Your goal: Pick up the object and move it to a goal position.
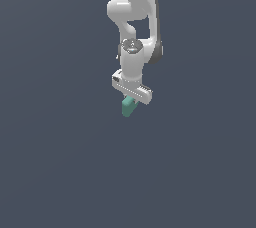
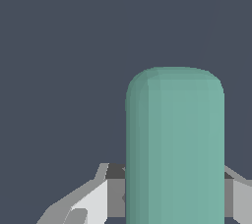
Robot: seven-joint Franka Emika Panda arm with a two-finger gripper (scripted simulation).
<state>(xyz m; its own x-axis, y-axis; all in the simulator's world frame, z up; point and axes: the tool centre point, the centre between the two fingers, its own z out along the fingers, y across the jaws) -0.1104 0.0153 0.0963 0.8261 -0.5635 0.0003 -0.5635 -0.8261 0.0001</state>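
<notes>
Hand (image 1: 131,101) of the white robot arm clamps a small matte teal-green rounded block (image 1: 128,107), which protrudes toward 6 o'clock.

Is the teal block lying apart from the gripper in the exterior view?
No, the teal block sits right under the gripper, projecting from between its fingers.

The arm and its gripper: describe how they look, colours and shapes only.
The arm is glossy white with rounded, bulbous links and a dark grey band along one side near the wrist. A grey circular cap sits on top of the wrist joint. The gripper has a flat white bar-shaped body with a row of small dark marks along its edge. In the wrist view its fingers look white and grey, angular. No cables show.
</notes>
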